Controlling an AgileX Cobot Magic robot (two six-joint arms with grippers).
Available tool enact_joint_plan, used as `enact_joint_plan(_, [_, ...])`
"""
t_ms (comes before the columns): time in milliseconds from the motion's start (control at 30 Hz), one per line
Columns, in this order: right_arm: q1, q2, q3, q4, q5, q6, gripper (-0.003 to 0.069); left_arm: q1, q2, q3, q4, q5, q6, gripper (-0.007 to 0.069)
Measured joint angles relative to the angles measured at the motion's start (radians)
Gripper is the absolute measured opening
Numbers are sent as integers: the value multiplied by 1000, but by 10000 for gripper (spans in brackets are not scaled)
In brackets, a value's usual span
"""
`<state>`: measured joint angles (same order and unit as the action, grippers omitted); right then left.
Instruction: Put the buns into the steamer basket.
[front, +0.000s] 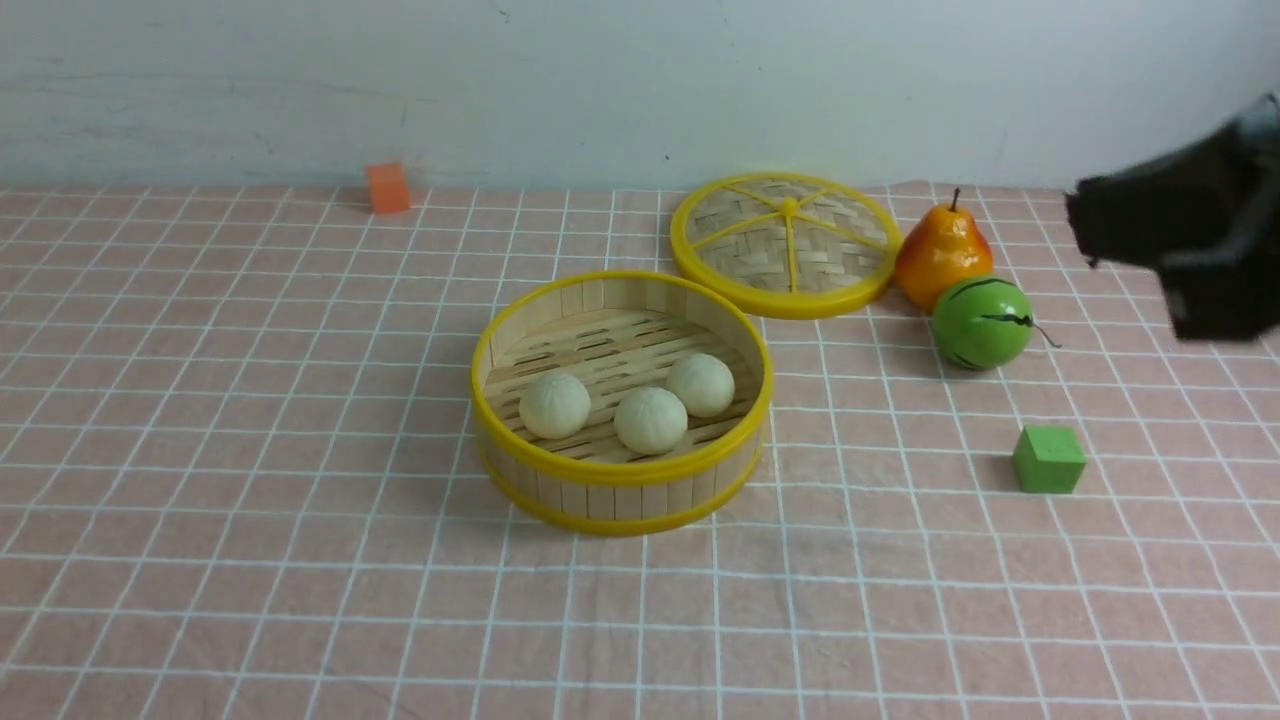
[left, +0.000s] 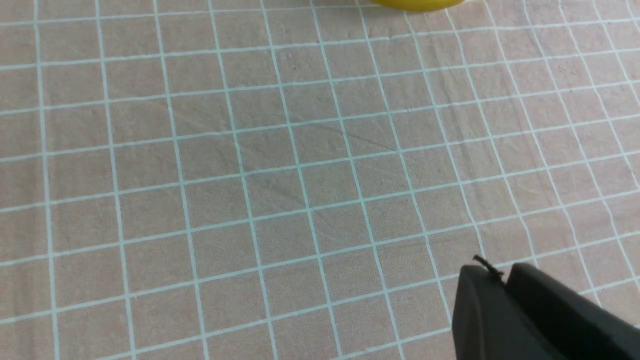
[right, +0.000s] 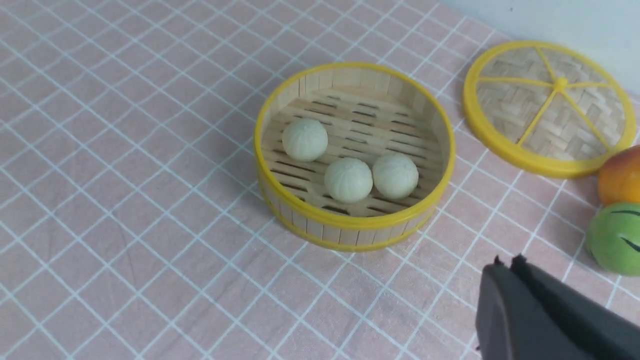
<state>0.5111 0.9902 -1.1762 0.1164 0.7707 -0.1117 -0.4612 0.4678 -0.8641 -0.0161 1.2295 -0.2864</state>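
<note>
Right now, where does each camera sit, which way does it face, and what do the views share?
Front: between the arms, looking forward over the steamer basket; the blurred right gripper shows at the right.
Left wrist: on the left arm, looking down at the gridded cloth; its jaws, together, show in a corner.
Right wrist: on the right arm, looking down across the table at the basket and woven lid; its closed jaws show.
Shared by front and right wrist: basket, three buns, lid.

Soft, even, fairly bright light fills the front view, with glints on the orange-red pear (front: 945, 255) and the green striped ball (front: 982, 323). The right gripper (front: 1085, 225) looks dark and blurred there — out of focus — while the bamboo steamer basket (front: 620, 500) appears sharp, its inside wall faintly shaded.
</note>
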Motion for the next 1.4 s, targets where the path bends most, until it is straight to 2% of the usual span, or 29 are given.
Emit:
enact_joint_plan(133, [0,-194,198,-19,-91,0,-16,0,0,0,0,0,0,66])
enact_joint_plan(367, [0,-443,387,-17,-92,0,-10,0,0,0,0,0,0,73])
enact_joint_plan(633, [0,-569,455,-8,-58,0,-10,0,0,0,0,0,0,74])
enact_joint_plan(733, [0,-576,482,-2,-95,0,-13,0,0,0,0,0,0,74])
enact_joint_plan(900, [-14,-611,718,17,-488,0,-20,0,0,0,0,0,0,83])
enact_joint_plan(1000, [-91,-677,942,88,-771,5,-20,0,0,0,0,0,0,85])
enact_joint_plan(1067, [-150,-724,1040,114,-851,24,-20,0,0,0,0,0,0,89])
enact_joint_plan(1200, [-285,-838,1167,91,-847,84,-20,0,0,0,0,0,0,91])
enact_joint_plan(1333, [-455,-939,1201,-4,-722,195,-20,0,0,0,0,0,0,92])
enact_joint_plan(1400, [-491,-955,1201,-26,-682,227,-20,0,0,0,0,0,0,94])
